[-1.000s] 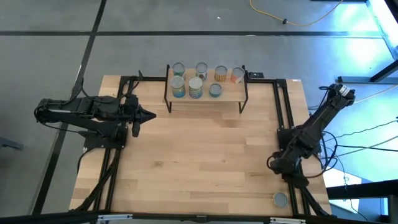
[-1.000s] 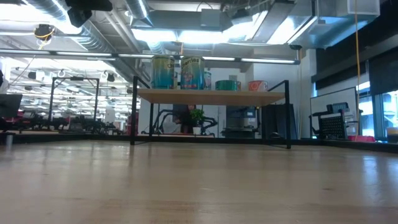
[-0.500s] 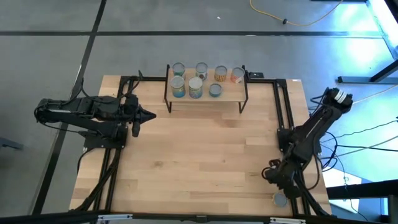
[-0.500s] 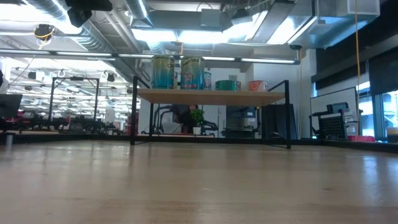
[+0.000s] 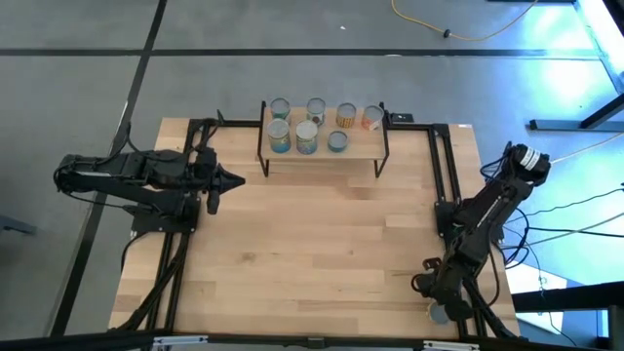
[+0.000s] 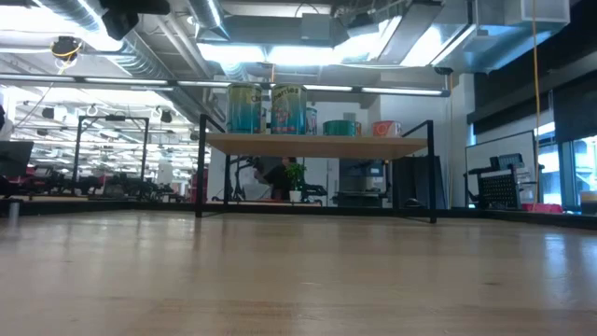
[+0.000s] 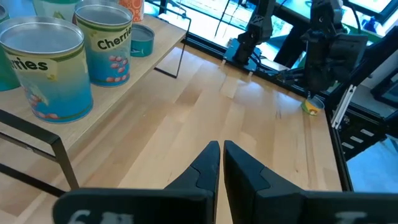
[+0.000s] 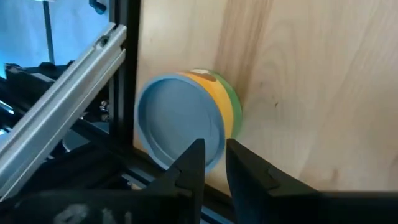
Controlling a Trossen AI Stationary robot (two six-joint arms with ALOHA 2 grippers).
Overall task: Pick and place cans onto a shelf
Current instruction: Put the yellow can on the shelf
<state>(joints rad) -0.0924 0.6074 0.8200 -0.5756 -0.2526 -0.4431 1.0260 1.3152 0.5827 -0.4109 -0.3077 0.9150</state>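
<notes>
Several cans [image 5: 306, 136] stand upright on the shelf [image 5: 322, 153] at the table's far edge; the low view shows two tall teal ones [image 6: 266, 108] on its board [image 6: 317, 145]. One more can [image 8: 180, 121], yellow-green sided with a grey-blue top, stands on the table near the near right corner [image 5: 441, 315]. My right gripper [image 8: 216, 149] hangs over it, pointing steeply down, fingers a narrow gap apart, with nothing between them. My left gripper [image 5: 237, 180] waits shut at the table's left, level with the shelf's front [image 7: 221, 149].
Black arm-mount rails run along both sides of the table [image 5: 444, 166]. One rail [image 8: 124, 74] lies right beside the lone can, which also stands close to the table's near edge. Bare wood [image 5: 312, 244] spreads between the shelf and the near edge.
My right gripper has swung toward the table's near edge and gone down, ending over the lone can near the near right corner, which it now partly covers in the high view. The cans and my left arm have kept still.
</notes>
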